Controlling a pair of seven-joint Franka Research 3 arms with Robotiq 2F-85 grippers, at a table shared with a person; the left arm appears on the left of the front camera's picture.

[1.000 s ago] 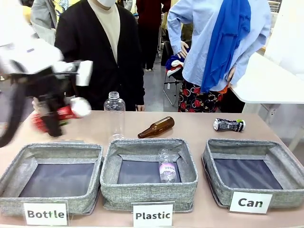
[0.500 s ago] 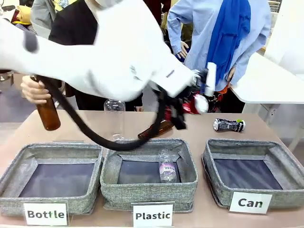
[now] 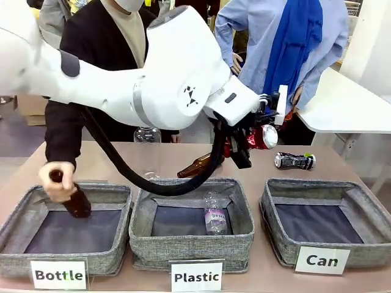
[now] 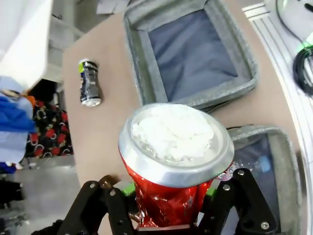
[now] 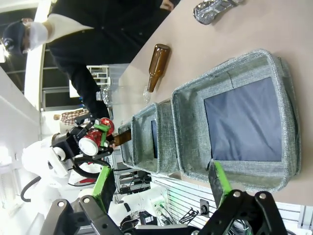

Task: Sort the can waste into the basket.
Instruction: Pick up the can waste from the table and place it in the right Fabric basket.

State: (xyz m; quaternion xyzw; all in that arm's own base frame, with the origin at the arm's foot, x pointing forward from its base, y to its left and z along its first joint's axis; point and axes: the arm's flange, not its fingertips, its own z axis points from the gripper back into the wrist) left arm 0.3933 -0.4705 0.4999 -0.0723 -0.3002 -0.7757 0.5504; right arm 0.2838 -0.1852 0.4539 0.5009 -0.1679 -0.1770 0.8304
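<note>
Front view: Plastic basket (image 3: 183,247) holds 1 bottle (image 3: 214,215); left pincer (image 3: 255,138) grips can (image 3: 267,137).

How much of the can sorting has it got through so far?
Nothing is finished yet: the Can basket has a bare floor. In hand: the left gripper is shut on the red can, held in the air above the table, short of that basket. Left: drop it in, then fetch the dark can lying on the table behind the basket.
</note>
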